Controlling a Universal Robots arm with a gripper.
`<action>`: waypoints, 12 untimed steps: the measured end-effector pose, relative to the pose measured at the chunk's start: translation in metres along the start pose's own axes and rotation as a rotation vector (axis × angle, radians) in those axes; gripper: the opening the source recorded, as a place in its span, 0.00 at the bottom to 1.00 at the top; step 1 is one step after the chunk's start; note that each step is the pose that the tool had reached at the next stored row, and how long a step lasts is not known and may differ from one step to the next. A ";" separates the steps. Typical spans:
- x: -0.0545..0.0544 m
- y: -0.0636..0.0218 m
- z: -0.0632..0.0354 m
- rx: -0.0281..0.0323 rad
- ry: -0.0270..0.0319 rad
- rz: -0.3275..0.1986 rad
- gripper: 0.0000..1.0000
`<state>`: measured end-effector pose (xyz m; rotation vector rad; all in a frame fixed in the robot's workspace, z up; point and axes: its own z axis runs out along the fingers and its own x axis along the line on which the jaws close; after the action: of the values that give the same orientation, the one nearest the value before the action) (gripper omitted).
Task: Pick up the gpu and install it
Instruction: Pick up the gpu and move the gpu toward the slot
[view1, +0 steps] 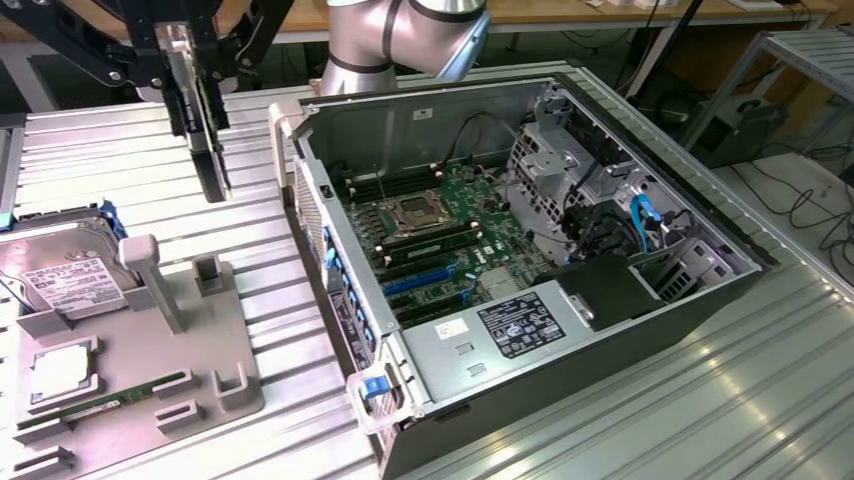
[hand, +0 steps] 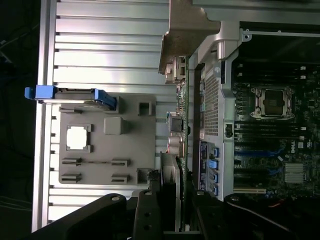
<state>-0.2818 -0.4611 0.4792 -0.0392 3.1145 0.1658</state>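
I see the gripper (view1: 187, 70) clamped on the upper end of the gpu (view1: 210, 150), which hangs upright in the air between the tray (view1: 200, 350) and the open case (view1: 360, 120). I judge it light, stiff and fragile. It is best gripped across the flat board near an edge, clear of the fan and connector.

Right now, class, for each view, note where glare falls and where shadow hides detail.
Exterior view: glare streaks the ribbed table toward the exterior view's right. Wrist view: the table washes out white, while the computer case interior sits in shadow.
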 end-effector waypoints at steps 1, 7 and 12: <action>-0.001 0.0000 0.0000 0.0001 0.0000 0.000 0.28; -0.008 -0.0002 0.0002 0.0000 0.0000 0.000 0.28; -0.014 -0.0004 0.0003 0.0001 0.0001 0.000 0.28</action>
<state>-0.2680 -0.4611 0.4792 -0.0393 3.1146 0.1657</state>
